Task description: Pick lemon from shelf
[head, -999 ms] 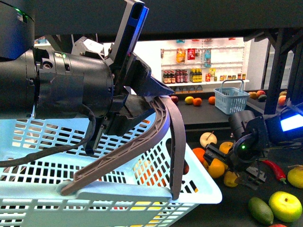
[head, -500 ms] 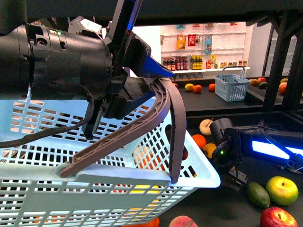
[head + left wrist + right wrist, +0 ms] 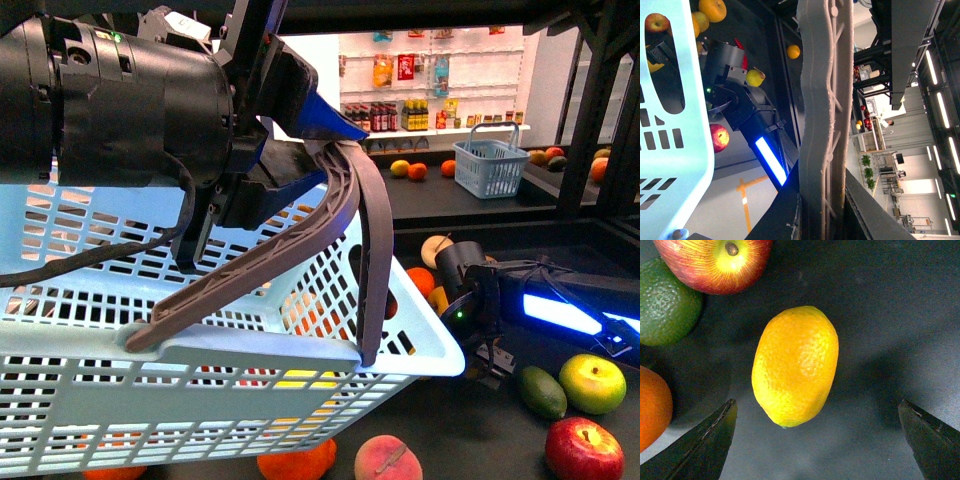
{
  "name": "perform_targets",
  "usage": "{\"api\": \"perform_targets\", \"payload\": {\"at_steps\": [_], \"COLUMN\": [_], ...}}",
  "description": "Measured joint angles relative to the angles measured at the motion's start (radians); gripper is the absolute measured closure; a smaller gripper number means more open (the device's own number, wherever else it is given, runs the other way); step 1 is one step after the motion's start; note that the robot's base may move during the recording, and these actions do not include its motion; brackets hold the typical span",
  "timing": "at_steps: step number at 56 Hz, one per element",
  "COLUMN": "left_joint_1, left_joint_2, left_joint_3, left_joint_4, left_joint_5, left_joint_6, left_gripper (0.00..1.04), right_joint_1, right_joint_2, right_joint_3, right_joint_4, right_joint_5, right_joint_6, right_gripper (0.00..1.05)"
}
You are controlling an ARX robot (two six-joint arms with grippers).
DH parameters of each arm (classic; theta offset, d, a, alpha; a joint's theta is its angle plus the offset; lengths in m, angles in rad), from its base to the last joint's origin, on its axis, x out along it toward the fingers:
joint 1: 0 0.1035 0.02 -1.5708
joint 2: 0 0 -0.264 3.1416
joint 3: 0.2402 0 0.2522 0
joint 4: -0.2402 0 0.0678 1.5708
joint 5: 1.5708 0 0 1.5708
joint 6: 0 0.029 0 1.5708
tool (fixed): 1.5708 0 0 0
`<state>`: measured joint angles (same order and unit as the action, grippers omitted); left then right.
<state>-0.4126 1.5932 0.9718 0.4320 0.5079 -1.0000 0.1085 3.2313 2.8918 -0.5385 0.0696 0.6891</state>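
Black shelf deck (image 3: 890, 315), matte and bare under the wrist camera; a shop backdrop shows far off in the front view.

- Right gripper (image 3: 816, 407): spread wide, nothing held. Only the two dark fingertips (image 3: 705, 445) show.
- Lemon (image 3: 795, 365): lies on the deck between the two fingers and off centre, nearer one of them. Most of it sits just beyond the tips, with only its near end level with them. Its long axis points roughly away from the gripper.
- Neighbours: a red apple (image 3: 715, 260) beyond the lemon, a green fruit (image 3: 665, 305) and an orange (image 3: 652, 405) out to one side past the nearer finger. None touches the lemon.
- Left gripper (image 3: 300, 165): clamped on the grey handle (image 3: 365, 250) of the pale blue basket (image 3: 250, 360), carrying it.

Handling, my reading: light and firm, with a pebbled, waxy rind. Oval, so it is likely to roll or squirt out if pinched near an end. Take it across the narrow waist, fingers on the two long flanks, with moderate squeeze. The tips would need to go further along before closing, watching the orange by the nearer finger.
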Motion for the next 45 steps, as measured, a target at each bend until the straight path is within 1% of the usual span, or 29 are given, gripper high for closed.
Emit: {"api": "perform_targets", "payload": {"at_steps": [37,45], "left_joint_1": [0.000,0.000], "left_joint_2": [0.000,0.000], "left_joint_3": [0.000,0.000], "left_joint_4": [0.000,0.000], "left_joint_5": [0.000,0.000], "left_joint_6": [0.000,0.000], "left_gripper": [0.91,0.91], "right_joint_1": [0.033,0.037], "right_joint_2": [0.038,0.045], "right_joint_3": [0.000,0.000], "right_joint_4": [0.057,0.066], "right_joint_5": [0.075,0.112], "right_joint_6": [-0.079,-0.112], "right_gripper": [0.07,0.07]}}
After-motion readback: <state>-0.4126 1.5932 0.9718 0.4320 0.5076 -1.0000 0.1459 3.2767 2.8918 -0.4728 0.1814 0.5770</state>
